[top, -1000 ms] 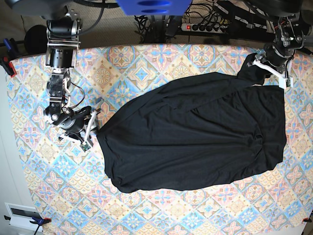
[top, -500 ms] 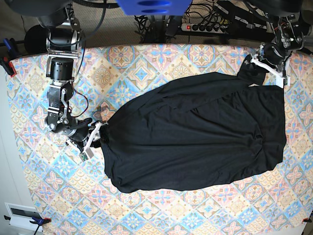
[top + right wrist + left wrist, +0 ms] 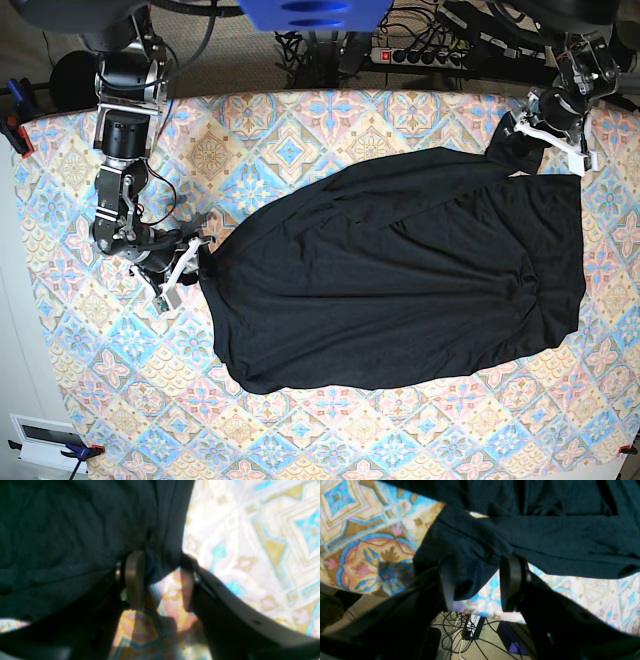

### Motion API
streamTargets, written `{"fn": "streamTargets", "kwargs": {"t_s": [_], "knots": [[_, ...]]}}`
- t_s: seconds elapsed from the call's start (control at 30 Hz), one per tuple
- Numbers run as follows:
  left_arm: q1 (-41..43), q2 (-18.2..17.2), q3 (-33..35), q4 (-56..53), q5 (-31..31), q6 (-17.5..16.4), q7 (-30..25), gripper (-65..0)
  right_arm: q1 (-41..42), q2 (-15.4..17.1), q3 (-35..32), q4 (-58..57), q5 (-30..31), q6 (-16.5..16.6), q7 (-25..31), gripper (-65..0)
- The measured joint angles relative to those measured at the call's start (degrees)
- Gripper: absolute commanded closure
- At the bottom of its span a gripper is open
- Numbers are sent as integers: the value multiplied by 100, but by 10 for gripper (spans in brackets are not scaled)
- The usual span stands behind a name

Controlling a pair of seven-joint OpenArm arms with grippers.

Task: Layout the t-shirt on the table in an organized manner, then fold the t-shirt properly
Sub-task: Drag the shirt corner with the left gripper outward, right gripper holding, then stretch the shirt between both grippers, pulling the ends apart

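The black t-shirt (image 3: 400, 280) lies spread over the patterned table (image 3: 290, 420), its body bunched and slanted. My right gripper (image 3: 188, 262) sits at the shirt's left edge. In the right wrist view its jaws (image 3: 160, 557) stand apart, with a fold of the t-shirt (image 3: 75, 530) hanging loosely between them. My left gripper (image 3: 550, 135) is at the far right corner of the shirt, near the table's back edge. In the left wrist view its jaws (image 3: 478, 562) are open, and a loose corner of the t-shirt (image 3: 470, 550) lies below the fingers (image 3: 446, 585).
A power strip and cables (image 3: 420, 55) lie on the floor beyond the table's far edge. They also show as cables and an adapter (image 3: 472, 627) under the left gripper. A red clamp (image 3: 15, 135) grips the table's left edge. A white box (image 3: 45, 440) sits low at the left.
Both grippers have opened their jaws at the shirt's edges. The right gripper shifted slightly along the shirt's left edge, and the left one stayed near the back edge.
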Motion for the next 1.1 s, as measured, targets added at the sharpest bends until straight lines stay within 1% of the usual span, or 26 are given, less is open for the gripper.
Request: {"fn": "streamTargets", "kwargs": {"t_s": [0.1, 0.3, 0.43, 0.5, 0.53, 0.63, 0.73, 0.77, 0.9, 0.97, 1.03, 1.1], "knots": [[-2, 7, 0, 0, -2, 0, -2, -273, 42, -4, -2, 7, -2, -2, 7, -283], [-98, 9, -2, -2, 9, 4, 7, -273, 22, -7, -17, 4, -4, -2, 4, -283], [-227, 26, -175, 2, -59, -4, 0, -273, 17, -118, -20, 4, -7, 0, 0, -274], [-280, 81, -393, 2, -197, -9, 2, -273, 11, -133, -39, 4, -2, 0, -2, -242], [-302, 94, -490, 2, -240, 9, 0, -273, 9, -131, -39, 4, -2, 0, 2, -215], [-326, 118, -693, 2, -577, -2, 15, -273, 9, -103, -37, 4, -7, -4, 0, -116], [-374, 144, -1047, 2, -815, 0, 17, -273, 9, -107, -37, 2, -7, -2, -2, -14], [-369, 133, -1196, 2, -859, 2, 20, -273, 9, -116, -22, 0, -7, -2, -11, 0], [-369, 131, -1633, 2, -981, -2, 0, -273, 22, -118, 7, 0, -4, -2, -15, -1], [-518, 138, -1906, -4, -935, 7, 57, -273, 24, -116, 57, -2, 0, -2, -11, 0], [-754, 114, -2197, -46, -898, -4, -22, -273, 22, -118, 264, -2, 0, 9, 48, 0], [-914, 28, -2288, -234, -905, 4, -7, -273, 24, -74, 466, -4, -2, 2, 63, 0]]}}
